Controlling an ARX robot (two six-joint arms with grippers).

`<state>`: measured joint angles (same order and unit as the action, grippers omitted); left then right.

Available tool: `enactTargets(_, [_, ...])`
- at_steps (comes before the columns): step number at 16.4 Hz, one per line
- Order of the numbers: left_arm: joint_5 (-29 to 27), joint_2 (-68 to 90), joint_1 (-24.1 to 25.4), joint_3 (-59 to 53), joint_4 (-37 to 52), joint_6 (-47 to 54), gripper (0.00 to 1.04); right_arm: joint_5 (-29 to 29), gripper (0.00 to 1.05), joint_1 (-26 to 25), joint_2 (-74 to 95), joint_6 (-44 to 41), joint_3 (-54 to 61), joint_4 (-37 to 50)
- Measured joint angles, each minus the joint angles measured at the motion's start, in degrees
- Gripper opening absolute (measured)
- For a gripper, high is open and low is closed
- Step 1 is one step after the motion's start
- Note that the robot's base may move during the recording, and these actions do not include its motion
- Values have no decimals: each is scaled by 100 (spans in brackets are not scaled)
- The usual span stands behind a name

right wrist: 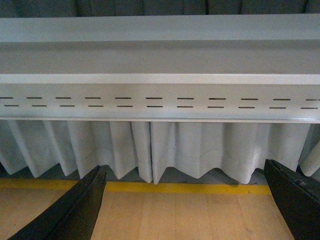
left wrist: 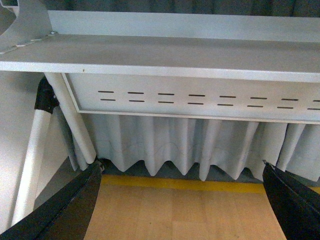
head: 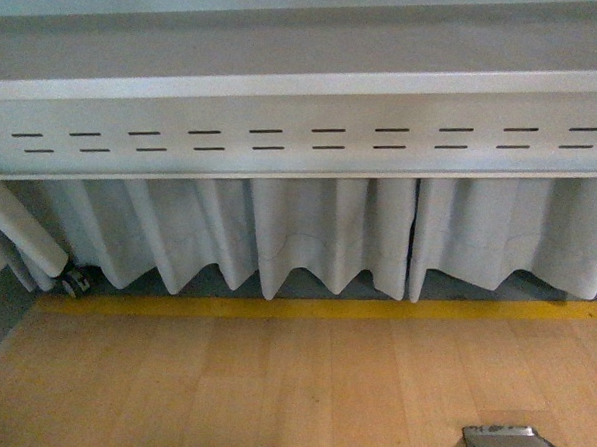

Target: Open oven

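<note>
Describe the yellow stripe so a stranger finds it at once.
Find the long grey panel with dash-shaped slots; a pleated white curtain hangs beneath it. Along the curtain's foot runs the stripe, the only bright yellow band, bordering the pale wooden surface.

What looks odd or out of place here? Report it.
Nothing is spilled, broken or askew. The oddity: no oven shows in any view, only the wooden surface, yellow line, pleated curtain and slotted panel. A shiny metal piece is cut off at the front view's lower edge; I cannot identify it.
</note>
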<state>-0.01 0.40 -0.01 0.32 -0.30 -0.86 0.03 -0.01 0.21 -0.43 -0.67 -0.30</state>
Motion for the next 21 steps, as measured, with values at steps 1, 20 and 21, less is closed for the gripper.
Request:
enactTargets(1, [0, 0, 0, 0, 2, 0, 98, -2, 98, 0, 0, 0, 0, 0])
enactTargets(20, [0, 0, 0, 0, 2, 0, 98, 0, 98, 0, 0, 0, 0, 0])
enactTargets(21, [0, 0, 0, 0, 2, 0, 98, 0, 98, 0, 0, 0, 0, 0])
